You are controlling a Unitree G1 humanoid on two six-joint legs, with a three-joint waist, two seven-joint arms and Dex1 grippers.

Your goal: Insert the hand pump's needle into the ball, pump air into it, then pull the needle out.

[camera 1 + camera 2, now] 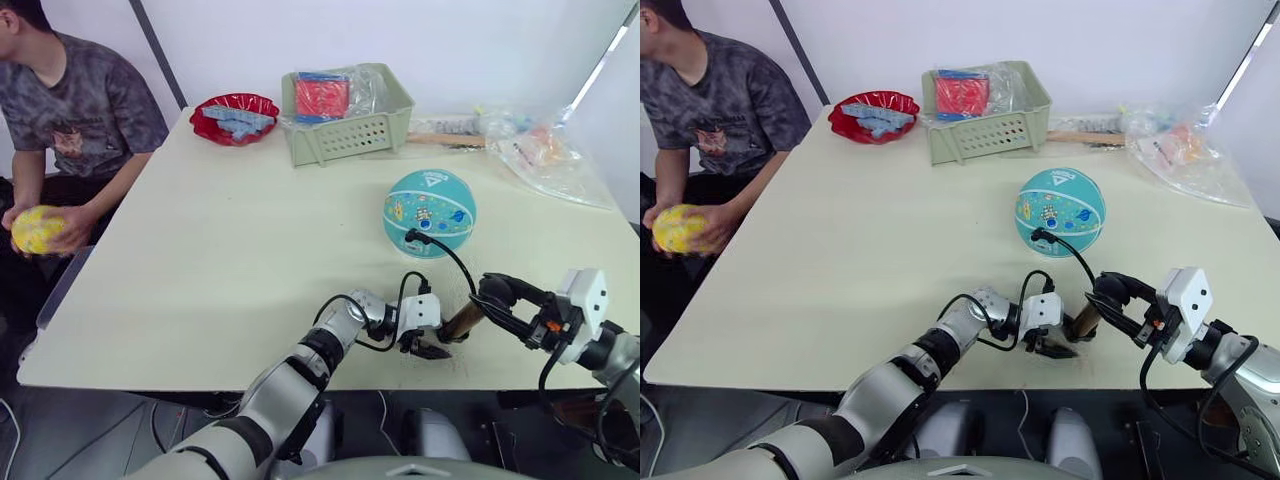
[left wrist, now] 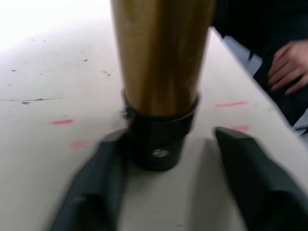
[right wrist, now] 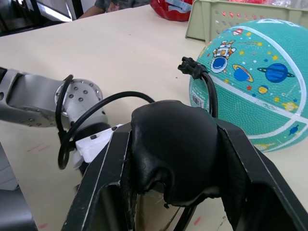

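Note:
The teal ball (image 1: 430, 210) rests on the table right of centre. A black fitting (image 1: 413, 237) hangs in the air by its near side; the needle itself is not in the ball. From the fitting a thin black hose (image 1: 455, 262) curves down to the hand pump (image 1: 462, 322), a gold tube held up at a slant near the table's front edge. My right gripper (image 1: 497, 293) is shut on the pump's black handle (image 3: 171, 159). My left gripper (image 1: 430, 350) stands open at the tube's other end, its fingers (image 2: 91, 192) either side of the black end cap (image 2: 159, 139).
A person sits at the table's left, holding a yellow ball (image 1: 38, 230). A green basket (image 1: 345, 135), a red bowl (image 1: 235, 118), a wooden-handled tool (image 1: 445, 138) and plastic bags (image 1: 550, 150) line the far side. The table's front edge runs just below my grippers.

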